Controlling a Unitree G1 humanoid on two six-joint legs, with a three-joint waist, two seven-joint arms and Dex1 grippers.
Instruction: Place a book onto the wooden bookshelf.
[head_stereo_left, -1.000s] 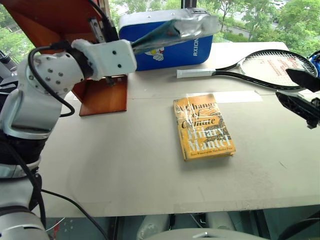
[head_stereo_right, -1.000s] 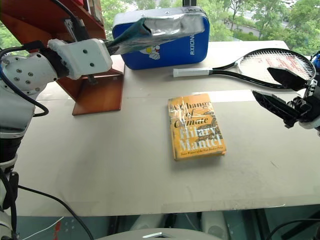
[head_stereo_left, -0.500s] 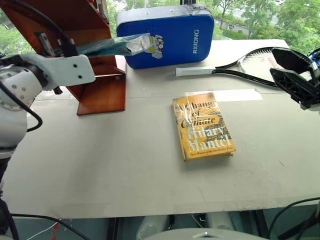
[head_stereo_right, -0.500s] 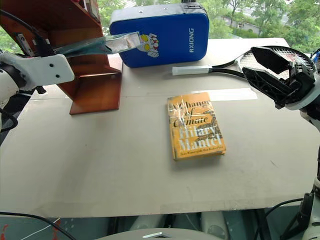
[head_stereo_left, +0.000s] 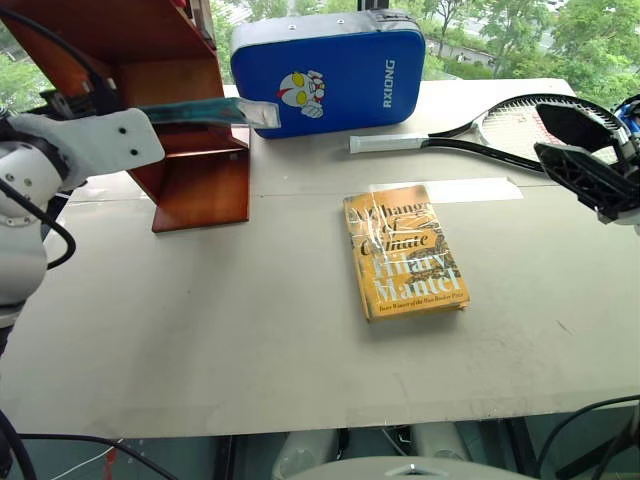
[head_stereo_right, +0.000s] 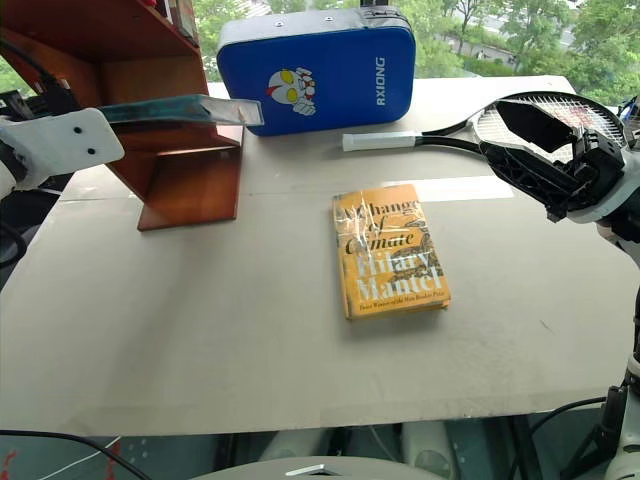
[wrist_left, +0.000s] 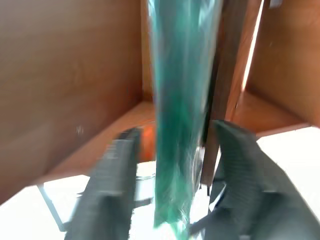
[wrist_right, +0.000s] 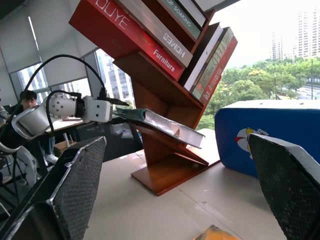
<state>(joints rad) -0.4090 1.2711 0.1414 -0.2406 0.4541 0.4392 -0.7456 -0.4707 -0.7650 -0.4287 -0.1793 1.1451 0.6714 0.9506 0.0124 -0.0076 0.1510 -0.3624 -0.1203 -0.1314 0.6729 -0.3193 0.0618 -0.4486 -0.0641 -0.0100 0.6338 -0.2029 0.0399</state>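
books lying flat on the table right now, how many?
1: the yellow-orange book mid-table. The teal book is at the wooden bookshelf, between the left end effector fingers.

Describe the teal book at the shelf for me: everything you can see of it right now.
The teal book is thin, with a glossy plastic-wrapped cover that glares pale at its far end. It lies nearly flat, resting along a slanted board of the wooden bookshelf, its far end jutting past the shelf toward the blue case. The left hand sits at its near end, fingers spread either side of it with gaps showing, so not clamped.
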